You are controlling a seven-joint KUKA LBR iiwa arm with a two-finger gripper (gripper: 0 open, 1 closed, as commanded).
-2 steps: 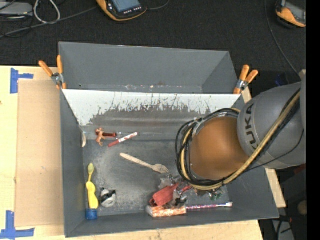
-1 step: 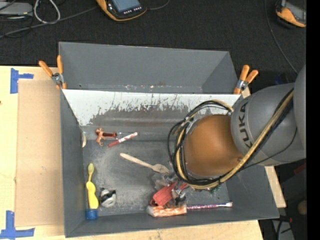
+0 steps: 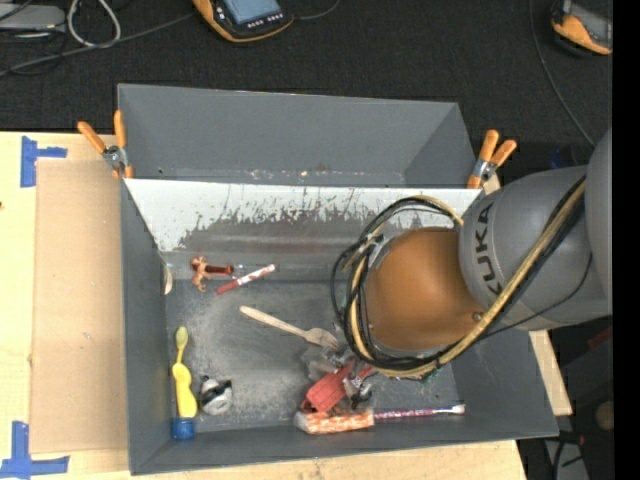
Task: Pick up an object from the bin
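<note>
Grey metal forms the bin (image 3: 140,368), and the small things lie on its floor. At the left wall a yellow toothbrush (image 3: 184,378) lies lengthwise with a blue piece at its near end. Just beside it is a small dark and silver thing (image 3: 214,396) that I cannot name. Toward the back wall there are an orange-brown little piece (image 3: 208,268) and a thin red and white stick (image 3: 246,278), touching or almost touching.

Near the middle, a pale wooden utensil (image 3: 285,325) lies at a slant, and its broad end points to the right.

At the front right is a small heap. It holds a red plastic thing (image 3: 322,394) of chunky shape. A flat orange piece (image 3: 335,423) is at the red thing's front, and a thin toothbrush with a pinkish handle (image 3: 420,410) stretches away to the right.

The gripper (image 3: 352,380) is low over this heap, at the right edge of the red plastic thing and close against it. It is dark and half hidden under the round orange cover (image 3: 420,288) and the black cables (image 3: 352,298). I cannot tell whether it is open or closed, or whether it holds anything.

On the grey arm (image 3: 540,258), at the right, the letters KUKA can be read.
</note>
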